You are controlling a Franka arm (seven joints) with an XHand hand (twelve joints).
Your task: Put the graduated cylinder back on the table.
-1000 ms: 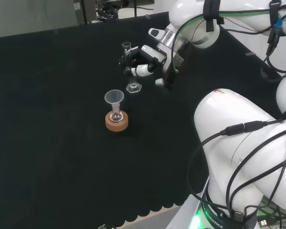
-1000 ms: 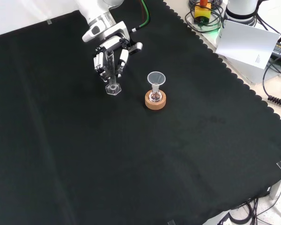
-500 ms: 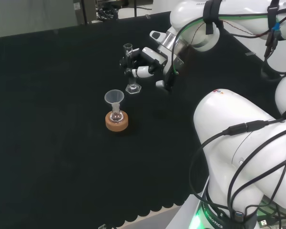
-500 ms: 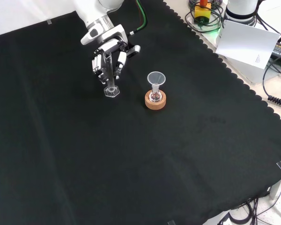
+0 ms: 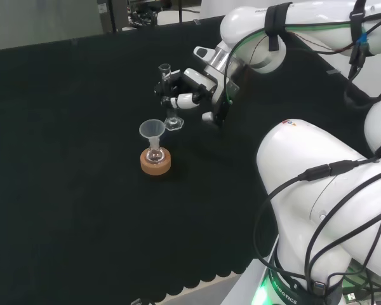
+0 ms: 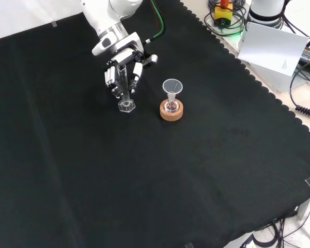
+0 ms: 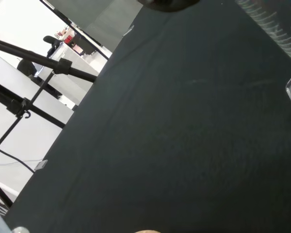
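While the hand (image 6: 122, 74) has its fingers curled round the stem of the graduated cylinder (image 6: 125, 89), the vessel stands close to upright, its hexagonal foot at or just above the black cloth (image 6: 144, 175); whether the foot actually rests on it cannot be told. In the front view the cylinder sits just left of the funnel (image 6: 171, 86), which is set in a small flask on a cork ring (image 6: 171, 112). The cylinder looks to be clear glass or plastic: light, stiff, smooth enough to slip, and likely to break or tip if dropped, being tall and narrow over a small foot. The mid-stem hold seems sensible, keeping the foot free to land flat, well clear of the funnel.
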